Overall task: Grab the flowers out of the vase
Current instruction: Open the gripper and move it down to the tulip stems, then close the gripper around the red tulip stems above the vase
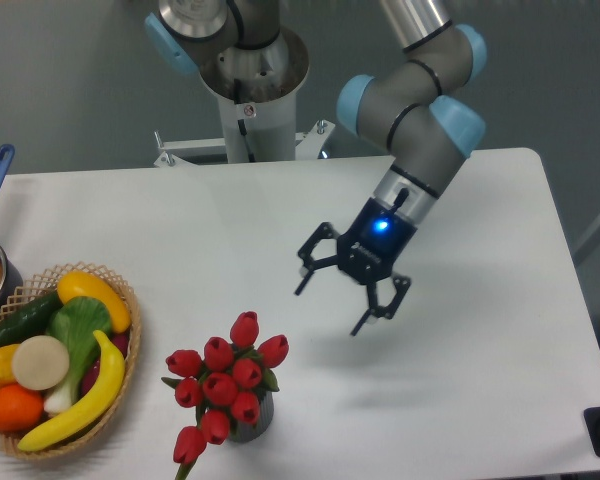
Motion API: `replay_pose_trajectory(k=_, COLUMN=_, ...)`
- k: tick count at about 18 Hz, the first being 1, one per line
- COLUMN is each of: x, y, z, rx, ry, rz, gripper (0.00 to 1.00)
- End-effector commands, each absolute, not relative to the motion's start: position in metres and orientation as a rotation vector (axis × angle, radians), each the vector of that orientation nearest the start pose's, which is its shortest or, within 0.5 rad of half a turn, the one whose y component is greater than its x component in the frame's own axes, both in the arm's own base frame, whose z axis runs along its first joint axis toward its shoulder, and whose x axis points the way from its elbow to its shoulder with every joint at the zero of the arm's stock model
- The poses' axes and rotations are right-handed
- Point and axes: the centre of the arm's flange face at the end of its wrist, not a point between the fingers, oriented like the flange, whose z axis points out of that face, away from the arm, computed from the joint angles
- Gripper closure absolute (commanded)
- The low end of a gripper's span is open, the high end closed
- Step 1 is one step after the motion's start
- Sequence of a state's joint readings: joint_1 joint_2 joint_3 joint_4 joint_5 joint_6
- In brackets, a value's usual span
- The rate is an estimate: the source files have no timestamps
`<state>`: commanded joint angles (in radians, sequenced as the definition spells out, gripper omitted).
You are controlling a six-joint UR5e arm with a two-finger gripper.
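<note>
Pincer (332, 310) spread wide, apart from flowers (225, 380) near table edge.

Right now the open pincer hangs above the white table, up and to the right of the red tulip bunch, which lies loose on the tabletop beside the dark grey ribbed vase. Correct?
Not quite. The red tulip bunch stands in the dark grey ribbed vase, not loose on the white table. The camera view shows this; the open pincer does hang up and right of it.
</note>
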<state>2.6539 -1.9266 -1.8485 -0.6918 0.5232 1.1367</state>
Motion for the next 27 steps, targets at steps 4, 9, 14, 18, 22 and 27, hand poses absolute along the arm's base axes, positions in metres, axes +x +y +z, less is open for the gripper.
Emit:
replay_pose_trajectory(k=4, x=-0.399, y=0.498, z=0.315, rx=-2.020, ry=0.278, rz=-0.336, gripper=0.00)
replay_pose_trajectory(k=9, x=-0.392, y=0.515, z=0.313, rx=-1.991, ry=0.310, rz=-0.365, gripper=0.00)
replay_pose_trajectory(k=14, x=-0.400, y=0.537, z=0.310, rx=-1.980, ry=0.338, rz=-0.370, gripper=0.00)
replay_pose_trajectory(k=18, x=-0.392, y=0.556, z=0.305, rx=-1.987, ry=0.333, rz=-0.412, gripper=0.00)
replay_pose_trajectory(k=22, x=-0.383, y=0.571, z=0.304, rx=-1.986, ry=0.346, rz=-0.434, gripper=0.00)
replay_pose_trajectory(k=27, x=-0.379, y=0.574, z=0.301, rx=-1.984, ry=0.347, rz=-0.448, gripper=0.56)
